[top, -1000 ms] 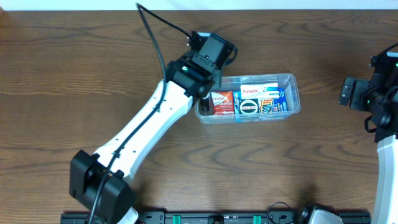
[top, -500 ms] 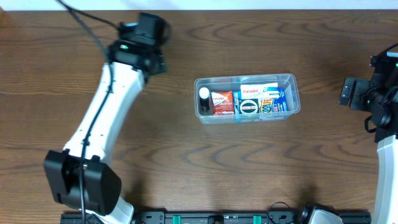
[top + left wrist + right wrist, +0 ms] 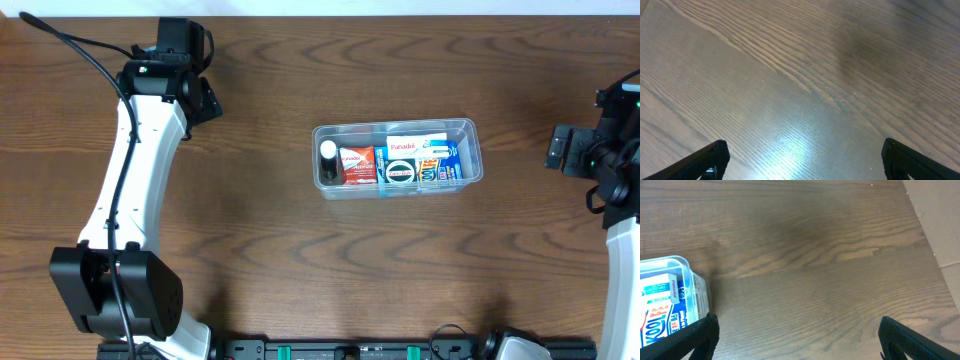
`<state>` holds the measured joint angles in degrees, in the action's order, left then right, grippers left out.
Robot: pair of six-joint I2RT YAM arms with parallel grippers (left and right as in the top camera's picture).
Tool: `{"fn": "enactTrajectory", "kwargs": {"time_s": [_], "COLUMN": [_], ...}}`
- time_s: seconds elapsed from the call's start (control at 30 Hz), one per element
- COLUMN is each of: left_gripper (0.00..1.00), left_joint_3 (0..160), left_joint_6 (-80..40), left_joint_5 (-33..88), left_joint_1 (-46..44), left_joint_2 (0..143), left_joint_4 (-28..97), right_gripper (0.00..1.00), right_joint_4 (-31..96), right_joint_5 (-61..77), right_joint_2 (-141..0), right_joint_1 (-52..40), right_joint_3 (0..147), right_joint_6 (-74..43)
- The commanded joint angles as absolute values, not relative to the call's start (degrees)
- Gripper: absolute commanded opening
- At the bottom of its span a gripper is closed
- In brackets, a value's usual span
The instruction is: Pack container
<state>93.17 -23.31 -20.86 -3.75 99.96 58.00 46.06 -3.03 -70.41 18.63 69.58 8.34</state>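
Sitting just off centre toward three o'clock on the surface, the container holds boxes. Left hand, ten o'clock, and right hand, three o'clock, gape wide, empty.

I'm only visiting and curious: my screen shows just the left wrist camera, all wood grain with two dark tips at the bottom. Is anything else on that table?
Observer: Yes. A clear container sits in the middle of the table, to the right of the left arm, outside your view.
Visitor: Anything in it?
Observer: An orange box, blue-and-white boxes and a white-capped bottle at its left end.
Visitor: Is there a second arm?
Observer: Yes, the right arm stands at the table's right edge; its wrist camera catches one corner of the container.
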Motion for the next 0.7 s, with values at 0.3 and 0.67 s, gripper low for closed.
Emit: {"fn": "enactTrajectory", "kwargs": {"time_s": [0.3, 0.67], "left_gripper": [0.98, 0.98], "left_joint_3": [92.6, 67.8], "left_joint_6": [-32.2, -31.2], "left_joint_5": [-18.4, -18.7], "left_joint_1": [-4.4, -9.1], "left_joint_2": [89.0, 59.6], "left_joint_4": [58.0, 40.0], "right_gripper": [0.99, 0.99], "right_joint_4": [46.1, 46.1], "right_joint_5": [-3.0, -3.0], "right_joint_2": [-70.3, -70.3], "right_joint_1": [19.1, 19.1], "right_joint_3": [70.0, 70.0], "right_joint_6": [7.7, 7.7]}}
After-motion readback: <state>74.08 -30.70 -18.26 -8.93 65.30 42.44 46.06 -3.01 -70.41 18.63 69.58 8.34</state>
